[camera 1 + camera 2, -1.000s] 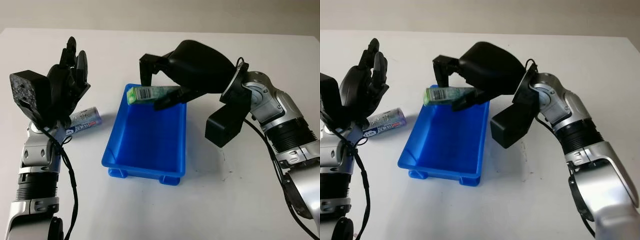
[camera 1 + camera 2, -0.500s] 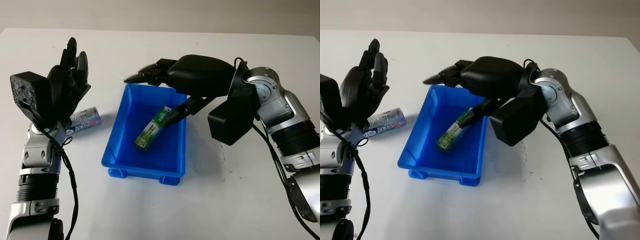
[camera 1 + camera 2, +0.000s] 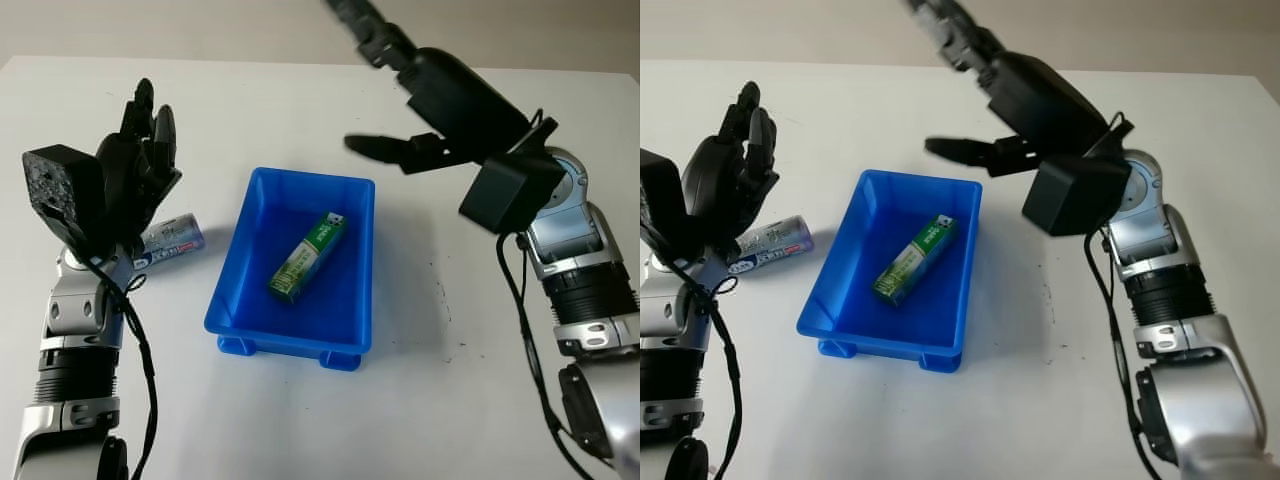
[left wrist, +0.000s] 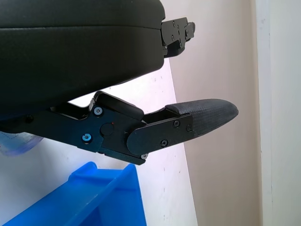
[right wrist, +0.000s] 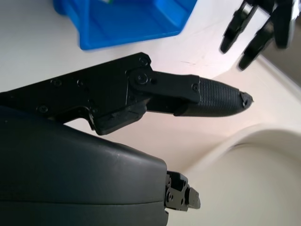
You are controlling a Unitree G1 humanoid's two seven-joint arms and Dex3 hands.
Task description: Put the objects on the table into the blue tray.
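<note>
Head views: the blue tray (image 3: 232, 310), a smooth moulded plastic bin with short feet, stands mid-surface on the white surface (image 3: 420, 400). One item, a slim green rectangular packet (image 3: 306, 257), lies diagonally on the tray floor. The right hand (image 3: 440, 95) is raised above and beyond the tray's far right corner, open and holding nothing. A second item, a small cylindrical tube (image 3: 770, 244) with a glossy printed label, lies on the surface just left of the tray. The left hand (image 3: 135, 165) is upright directly beside the tube, open and empty.

Judgement: one item is deposited and the tube remains. The next move calls for the left hand to descend and close around the tube.

Left wrist view: a textured black fingertip (image 4: 207, 113) extends past the table's edge.

Right wrist view: a ribbed matte fingertip (image 5: 221, 96) is extended, nothing grasped.
</note>
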